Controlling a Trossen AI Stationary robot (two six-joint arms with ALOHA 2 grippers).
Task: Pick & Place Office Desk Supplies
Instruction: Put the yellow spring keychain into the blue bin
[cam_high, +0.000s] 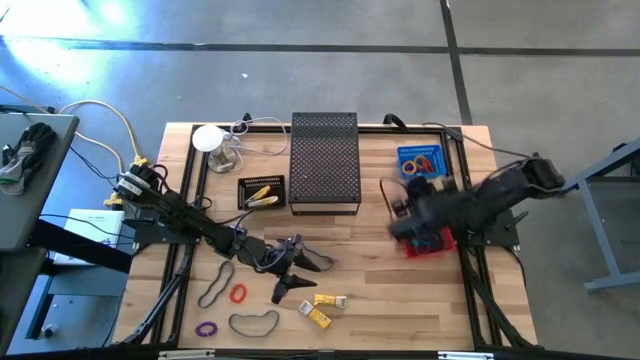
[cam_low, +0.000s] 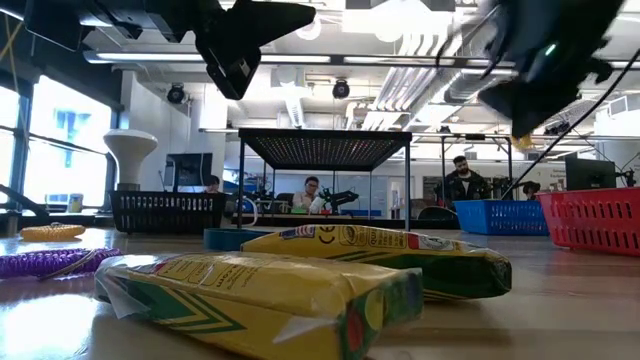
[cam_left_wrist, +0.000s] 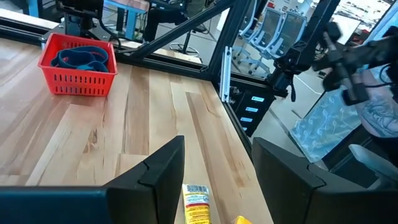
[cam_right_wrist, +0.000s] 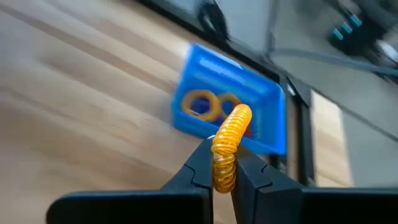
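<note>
Where the table edge is nearest to me: two yellow packets (cam_high: 322, 307) lie side by side, with dark loops (cam_high: 254, 322), a red loop (cam_high: 238, 293) and a purple loop (cam_high: 206, 328) close by.
Left gripper (cam_high: 296, 270): I see it open, fingers (cam_left_wrist: 163, 168) spread, well above the table.
Right gripper (cam_right_wrist: 225, 167): I see it closed on a yellow coil band (cam_right_wrist: 227, 144), near the blue basket (cam_right_wrist: 261, 93), which holds orange loops (cam_right_wrist: 200, 103).
Farther back: red basket (cam_left_wrist: 77, 79), black tray (cam_high: 262, 192).

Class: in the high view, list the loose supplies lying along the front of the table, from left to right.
Purple loop → long dark loop → red loop → dark loop → yellow packets.
</note>
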